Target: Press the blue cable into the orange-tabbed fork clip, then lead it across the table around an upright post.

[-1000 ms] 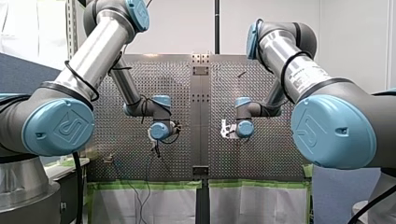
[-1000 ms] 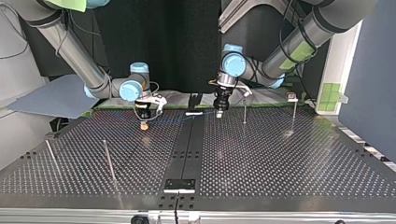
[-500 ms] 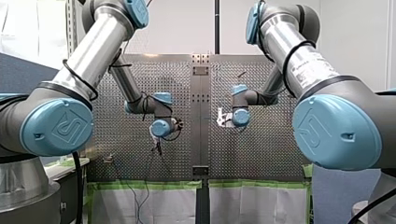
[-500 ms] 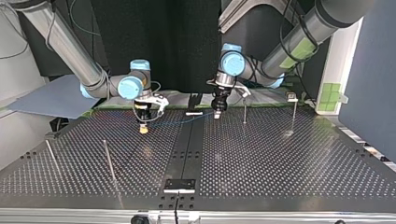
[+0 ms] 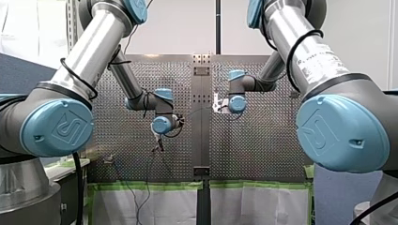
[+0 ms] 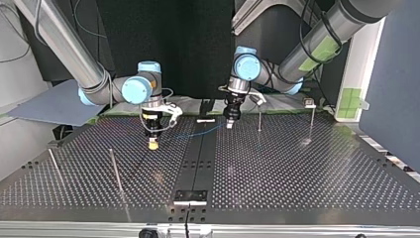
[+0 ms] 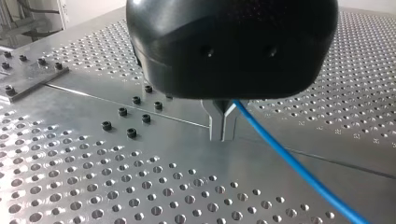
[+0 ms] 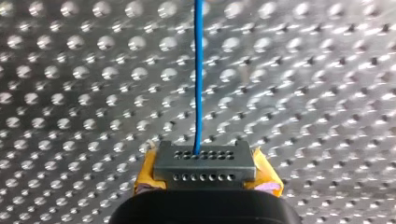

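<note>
The thin blue cable point(image 6: 198, 131) runs low over the perforated table point(image 6: 297, 188) between my two grippers. My left gripper point(image 6: 229, 122), black with metal fingers, stands at the far middle, just above the plate. In the left wrist view its fingers point(image 7: 215, 122) are shut on the blue cable point(image 7: 289, 161), which leads off to one side. My right gripper point(image 6: 153, 144), with yellow pads point(image 8: 148, 169), is at the top view's left, shut on the cable point(image 8: 198, 84), which runs straight ahead from its tip. I see no orange tab.
Thin upright posts stand on the table: one point(image 6: 259, 118) close beside my left gripper, one point(image 6: 312, 121) at the far right with a small fitting point(image 6: 309, 103) on top, two point(image 6: 115, 169) point(image 6: 54, 166) at the near left. A dark centre strip point(image 6: 198, 158) divides the plate.
My right gripper has carried its end of the cable towards the top view's near edge, hardly changing the span between the grippers. My left gripper has barely moved.
</note>
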Robot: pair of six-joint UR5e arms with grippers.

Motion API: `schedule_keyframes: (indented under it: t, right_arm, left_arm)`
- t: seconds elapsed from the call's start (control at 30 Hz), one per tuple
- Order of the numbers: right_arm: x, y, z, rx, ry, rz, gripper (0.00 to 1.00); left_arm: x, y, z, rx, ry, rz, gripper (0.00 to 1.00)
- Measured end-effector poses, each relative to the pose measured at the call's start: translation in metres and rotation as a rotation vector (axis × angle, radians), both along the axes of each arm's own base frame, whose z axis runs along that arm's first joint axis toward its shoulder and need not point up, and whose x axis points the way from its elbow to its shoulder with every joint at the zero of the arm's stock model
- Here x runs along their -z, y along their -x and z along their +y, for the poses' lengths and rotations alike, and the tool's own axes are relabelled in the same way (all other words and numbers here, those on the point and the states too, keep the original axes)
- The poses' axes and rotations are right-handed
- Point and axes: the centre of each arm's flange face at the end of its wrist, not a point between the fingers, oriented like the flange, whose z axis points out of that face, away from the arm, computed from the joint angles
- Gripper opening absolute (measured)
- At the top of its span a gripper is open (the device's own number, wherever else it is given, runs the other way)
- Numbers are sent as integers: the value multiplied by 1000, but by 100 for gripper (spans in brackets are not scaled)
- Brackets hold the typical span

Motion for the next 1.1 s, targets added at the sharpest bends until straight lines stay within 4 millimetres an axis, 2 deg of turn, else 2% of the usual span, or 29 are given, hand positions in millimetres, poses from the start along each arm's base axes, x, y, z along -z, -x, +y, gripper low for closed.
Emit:
schedule_keyframes:
  t: [0.23,0.43,0.67,0.87,1.1]
  right_arm:
    - [-22,-5,7,-14,28,-15,0]
    - [-30,-9,11,-25,39,-21,0]
    - [-56,-12,16,-33,74,-42,0]
    - [-79,-15,19,-46,103,-61,0]
    - [-101,-18,22,-54,133,-78,0]
  left_arm:
    - [-1,0,-1,3,3,-2,0]
    - [-11,-7,-9,11,8,-8,0]
    - [-31,-15,-20,19,16,-23,0]
    - [-52,-16,-23,20,47,-49,0]
    - [-67,-20,-26,24,59,-61,0]
